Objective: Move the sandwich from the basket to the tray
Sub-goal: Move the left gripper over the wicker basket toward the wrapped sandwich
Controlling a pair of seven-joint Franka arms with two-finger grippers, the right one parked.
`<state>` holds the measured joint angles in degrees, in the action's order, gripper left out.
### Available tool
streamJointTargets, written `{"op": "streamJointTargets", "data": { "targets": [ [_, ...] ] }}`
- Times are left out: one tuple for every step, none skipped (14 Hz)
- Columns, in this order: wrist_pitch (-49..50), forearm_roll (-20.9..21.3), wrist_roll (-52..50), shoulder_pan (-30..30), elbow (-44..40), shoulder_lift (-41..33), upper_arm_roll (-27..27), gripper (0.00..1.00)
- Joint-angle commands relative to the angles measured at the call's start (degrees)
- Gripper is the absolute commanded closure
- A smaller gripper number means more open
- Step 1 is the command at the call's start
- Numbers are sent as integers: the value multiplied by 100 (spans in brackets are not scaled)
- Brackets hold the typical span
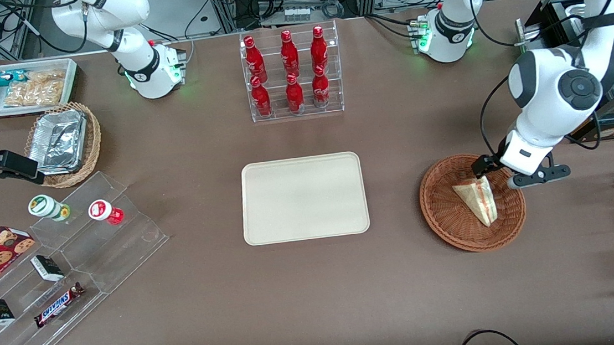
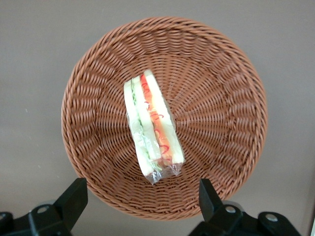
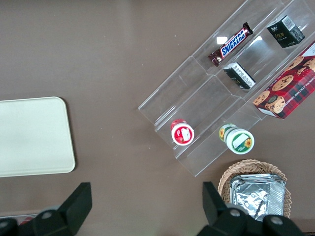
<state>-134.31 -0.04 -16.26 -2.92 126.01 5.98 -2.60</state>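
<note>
Left wrist view shows your pincer (image 2: 142, 196) spread wide above the basket (image 2: 221, 73). The sandwich (image 2: 152, 130) looks light, soft and slippery-wrapped; pinch gently across its bread faces.

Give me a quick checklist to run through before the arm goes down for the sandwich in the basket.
1. Sandwich in the basket: ok, lying on the weave with its filling edge showing.
2. Hand open: ok, fingers spread wide.
3. Hand over the sandwich: ok, it hangs above the basket, with the sandwich's end between the finger lines.
4. Nothing else in the basket: ok, only the sandwich is there.
5. Tray ready: ok, it holds nothing.
6. Wrap easy to grip: cannot tell.
</note>
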Motion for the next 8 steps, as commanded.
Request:
{"op": "streamJointTargets", "data": {
  "targets": [
    [-122,13,-1024,-51,-50,148,23,0],
    [-140,5,-1463,-51,-102,236,23,0],
    [-140,4,-1920,-59,-155,341,23,0],
    [-140,4,-2429,-68,-217,464,23,0],
    [-148,4,-2730,-77,-304,570,23,0],
    [-157,4,-2837,-77,-349,658,23,0],
    [-270,4,-2865,-68,-349,720,23,0],
    [-385,4,-2873,-59,-340,807,23,0]
  ]
}}
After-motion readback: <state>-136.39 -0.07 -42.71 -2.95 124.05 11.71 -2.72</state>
